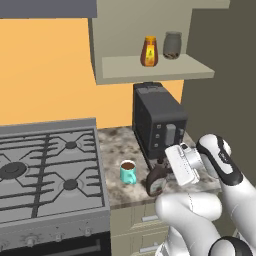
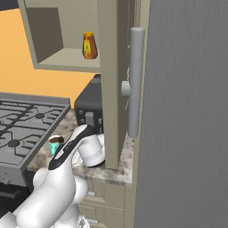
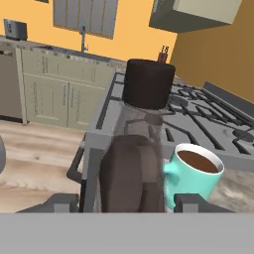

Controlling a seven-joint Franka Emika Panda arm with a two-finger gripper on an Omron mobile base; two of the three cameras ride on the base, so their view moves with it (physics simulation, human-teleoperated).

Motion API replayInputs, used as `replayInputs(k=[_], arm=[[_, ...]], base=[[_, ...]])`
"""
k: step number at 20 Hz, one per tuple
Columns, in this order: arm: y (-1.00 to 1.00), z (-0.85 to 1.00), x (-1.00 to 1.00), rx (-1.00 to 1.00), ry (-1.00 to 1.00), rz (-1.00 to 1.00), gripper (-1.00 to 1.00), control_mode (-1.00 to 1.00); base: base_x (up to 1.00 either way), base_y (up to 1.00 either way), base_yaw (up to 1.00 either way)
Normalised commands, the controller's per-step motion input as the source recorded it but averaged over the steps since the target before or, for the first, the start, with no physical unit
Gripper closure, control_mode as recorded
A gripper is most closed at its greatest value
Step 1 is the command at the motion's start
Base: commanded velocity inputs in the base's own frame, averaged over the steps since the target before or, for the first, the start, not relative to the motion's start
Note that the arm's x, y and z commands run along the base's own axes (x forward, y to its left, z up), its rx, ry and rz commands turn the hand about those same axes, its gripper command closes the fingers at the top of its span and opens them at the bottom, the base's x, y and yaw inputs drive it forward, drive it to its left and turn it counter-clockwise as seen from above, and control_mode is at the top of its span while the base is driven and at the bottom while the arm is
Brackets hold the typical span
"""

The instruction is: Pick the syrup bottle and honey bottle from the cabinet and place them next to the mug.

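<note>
1. The syrup bottle (image 1: 157,181) is tilted on the bench (image 1: 116,145), just beside the mug (image 1: 128,172) and in front of the toaster (image 1: 157,120).
2. The end effector (image 3: 126,201) is sitting low around the bottle's body; in the hand view its two tips are standing apart on either side of the brown body, and I cannot tell whether they are touching it or have just let go (the gap looks barely wider than the bottle).
3. Judging from that, the step in hand is releasing the syrup next to the mug.
4. To do this well, the fingers should be opening fully before any retreat, so neither pad is dragging the bottle over.
5. The retreat should be going straight back along the hand's own axis, away from the mug (it is full of brown liquid and sitting right beside the bottle).
6. The toaster is crowding the far side, so the wrist should be rising only once clear of the black cap (image 3: 148,82).
7. The honey bottle (image 1: 149,51) is waiting on the cabinet (image 1: 150,70) shelf, beside a grey jar (image 1: 172,45); that half of the task is not yet done.
8. In the right base view the cabinet's side wall is standing close, so the reach up should be swinging wide of it.
</note>
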Motion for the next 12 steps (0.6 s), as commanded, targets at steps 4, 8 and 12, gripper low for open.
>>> replayInputs(k=[4,8,12], arm=[[0.00,0.00,0.00,0.00,0.00,0.00,-1.00,-1.00],[0.00,0.00,0.00,0.00,0.00,0.00,-1.00,-1.00],[-0.06,0.00,0.00,0.00,0.00,0.00,-1.00,-1.00]], base=[[0.00,0.00,0.00],[0.00,0.00,0.00],[0.00,0.00,0.00]])
